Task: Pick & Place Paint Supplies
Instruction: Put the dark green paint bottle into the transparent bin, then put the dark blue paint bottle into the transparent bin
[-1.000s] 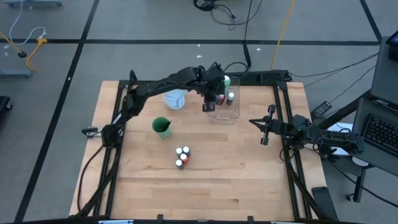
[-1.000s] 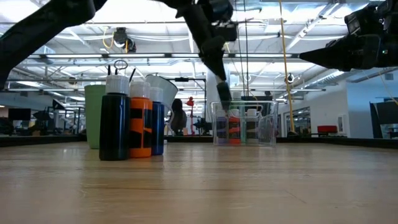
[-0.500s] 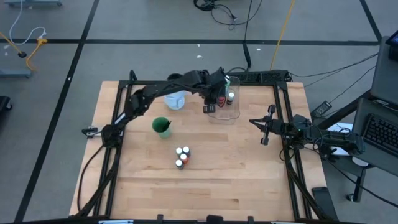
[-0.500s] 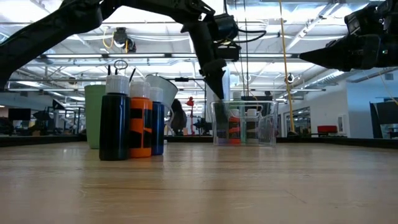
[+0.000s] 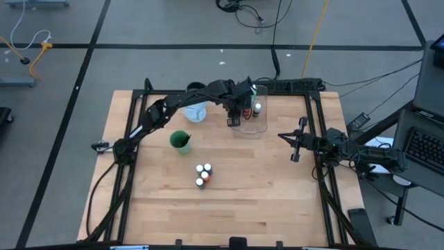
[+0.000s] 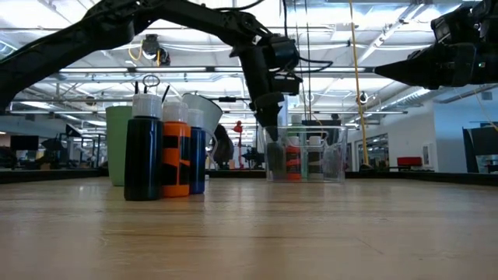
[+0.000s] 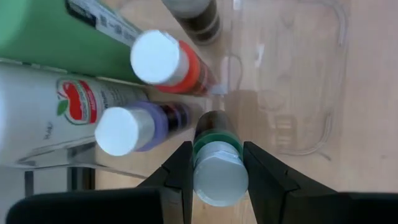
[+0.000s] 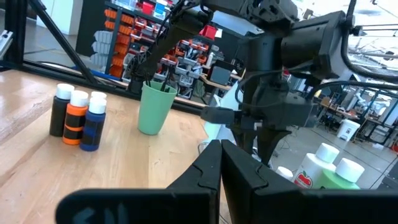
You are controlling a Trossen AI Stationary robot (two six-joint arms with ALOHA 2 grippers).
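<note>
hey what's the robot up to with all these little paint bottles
The left gripper holds a small green paint bottle by its white-capped top, over the clear plastic tray at the table's far side. Orange and purple bottles and two taller ones already stand in the tray. Four small bottles and a green cup wait mid-table. The right gripper is shut and idle at the right.

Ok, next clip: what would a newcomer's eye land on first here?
The left gripper, reached over the clear tray at the table's far side, shut on a small green paint bottle beside orange and purple ones already inside. Then the four bottles clustered mid-table, and the right gripper parked shut at the right edge.
</note>
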